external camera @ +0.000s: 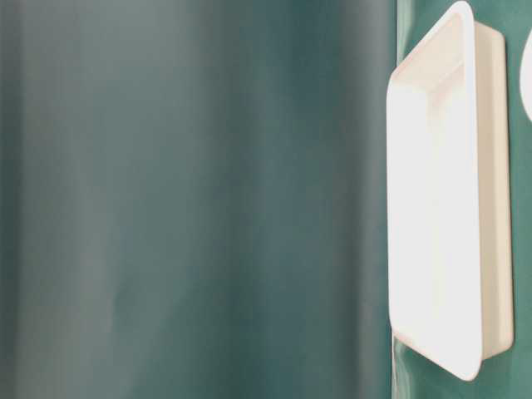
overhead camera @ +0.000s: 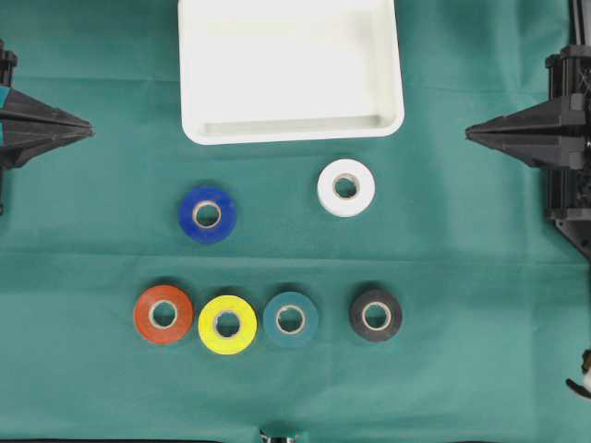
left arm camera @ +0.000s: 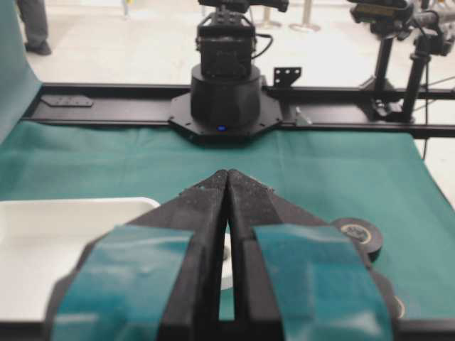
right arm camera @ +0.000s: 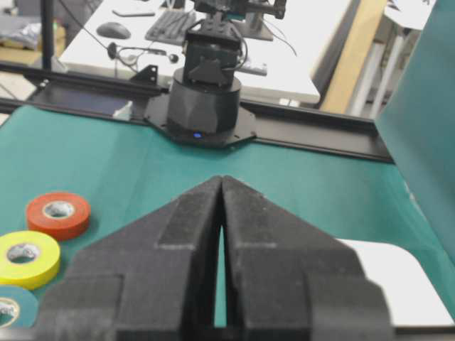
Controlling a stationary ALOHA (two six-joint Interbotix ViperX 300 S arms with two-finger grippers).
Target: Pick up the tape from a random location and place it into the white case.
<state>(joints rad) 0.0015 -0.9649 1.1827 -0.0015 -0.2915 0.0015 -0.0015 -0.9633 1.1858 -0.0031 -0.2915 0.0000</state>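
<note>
A green cloth (overhead camera: 92, 240) covers the table, soft and faintly creased. At the far edge in the overhead view sits the white case (overhead camera: 291, 129), a shallow rectangular tray of smooth, glossy plastic with rounded corners and a raised rim; nothing lies in it. The table-level view shows the same case (external camera: 490, 208) side-on against the cloth, with what may be the edge of a white roll at the frame's border, too cropped to be sure.

Six tape rolls lie flat on the cloth, each a short ring with a pale cardboard core. The white tape (overhead camera: 346, 187) lies nearest the case, just below its right corner. The blue tape (overhead camera: 207, 214) lies to its left, well apart. Below these runs a row: orange tape (overhead camera: 163, 314), yellow tape (overhead camera: 227, 324) touching or almost touching it, teal tape (overhead camera: 291, 319) just beside that, and black tape (overhead camera: 376, 316) a little apart.

The left gripper (overhead camera: 90, 130) rests at the left edge, its black tapered fingers (left arm camera: 206, 213) pressed together and holding nothing; teal tape patches wrap their bases. The right gripper (overhead camera: 469, 133) mirrors it at the right edge, its matte, grainy fingers (right arm camera: 245, 220) likewise clenched on nothing.
</note>
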